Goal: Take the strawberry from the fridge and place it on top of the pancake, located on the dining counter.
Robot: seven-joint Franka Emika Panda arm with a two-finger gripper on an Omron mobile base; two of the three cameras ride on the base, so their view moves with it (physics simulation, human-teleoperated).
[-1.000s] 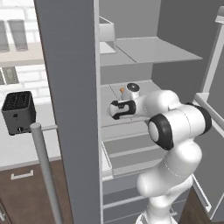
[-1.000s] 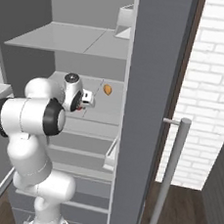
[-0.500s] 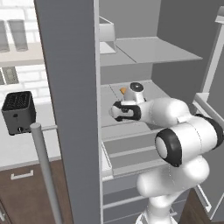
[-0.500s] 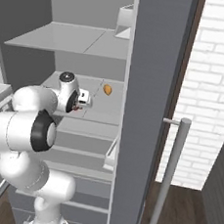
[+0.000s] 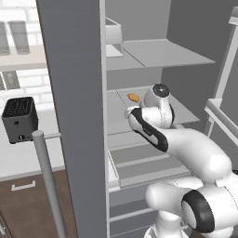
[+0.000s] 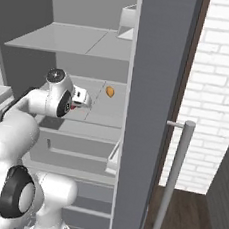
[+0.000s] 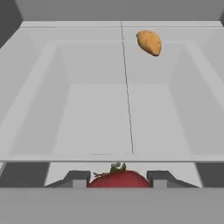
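The strawberry (image 7: 119,178) sits between the claw's (image 7: 118,179) two fingertips, which pinch it from either side, over a pale shelf (image 7: 100,118) inside the open fridge (image 5: 76,116). Ahead of the claw, farther back on that shelf, lies an orange-tan oval food (image 7: 149,42).

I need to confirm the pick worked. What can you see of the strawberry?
The strawberry is red and glossy, with a small green leafy cap on top. In the hand view its upper half sits between the gripper fingertips, apparently clamped. In the right base view a red speck shows at the gripper, above the fridge shelf.
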